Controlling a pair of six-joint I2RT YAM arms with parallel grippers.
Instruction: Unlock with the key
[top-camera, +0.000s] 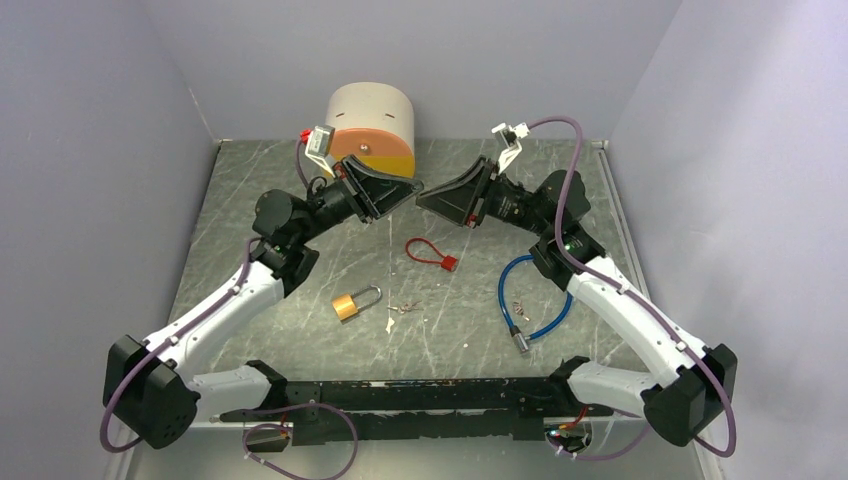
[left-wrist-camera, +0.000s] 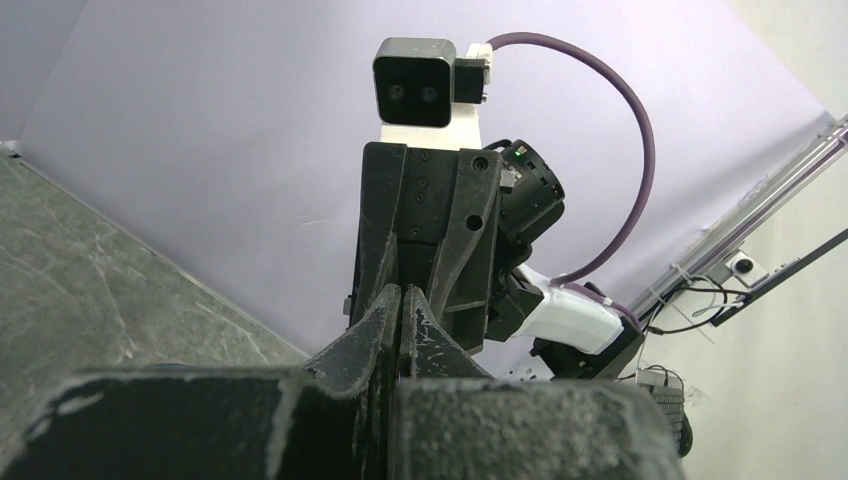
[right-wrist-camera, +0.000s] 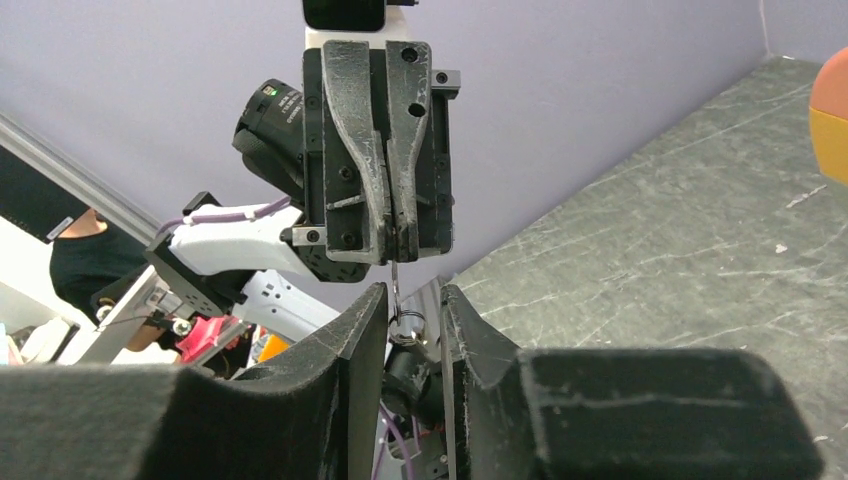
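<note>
The small silver key is held in the air over the counter and seen edge-on as a thin strip. One end is pinched at the tips of the left claw, whose fingers are pressed tight together. A wire ring sits at the key's other end, which reaches into the narrow gap of the right claw. That claw's two black fingers stand a little apart on either side of it (whether they touch the ring cannot be told). From above, the two claws meet almost tip to tip over the far half of the counter, and the key is too small to make out there. The brass padlock lies flat on the dark grey-green marbled counter, well apart from both claws and nearer the left arm. Its silver shackle points toward the right. A few pale scraps lie just beside it. A red cable loop with a red tag lies between the padlock and the claws, and a blue cable with metal plugs curls beside the right arm. At the far edge stands a broad cylinder, cream on top with orange and yellow bands below. Plain pale lilac walls close the counter in on three sides.
</note>
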